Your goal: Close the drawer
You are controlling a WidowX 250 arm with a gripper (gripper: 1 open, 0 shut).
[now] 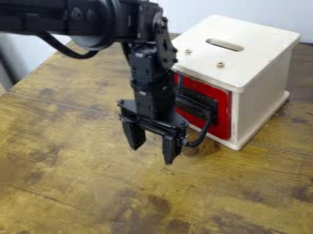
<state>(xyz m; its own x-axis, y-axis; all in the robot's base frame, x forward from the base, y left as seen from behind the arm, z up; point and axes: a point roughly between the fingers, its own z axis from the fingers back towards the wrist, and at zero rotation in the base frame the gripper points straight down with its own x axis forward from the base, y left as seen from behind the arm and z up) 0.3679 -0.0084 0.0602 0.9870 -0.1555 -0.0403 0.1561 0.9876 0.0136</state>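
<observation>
The red drawer (203, 103) sits in the front of a pale wooden cabinet (244, 73), its glossy red face sticking out slightly, with a black wire loop handle (193, 137) reaching toward the table. My black gripper (150, 142) hangs just left of the drawer front, pointing down, its two fingers spread apart and open with nothing between them. The right finger (173, 146) is close beside the wire handle; I cannot tell whether they touch. My arm hides the drawer's left part.
The cabinet has a slotted top (225, 44) and stands at the back right of a worn wooden table (86, 183). A grey wall edge (10, 64) shows at the far left.
</observation>
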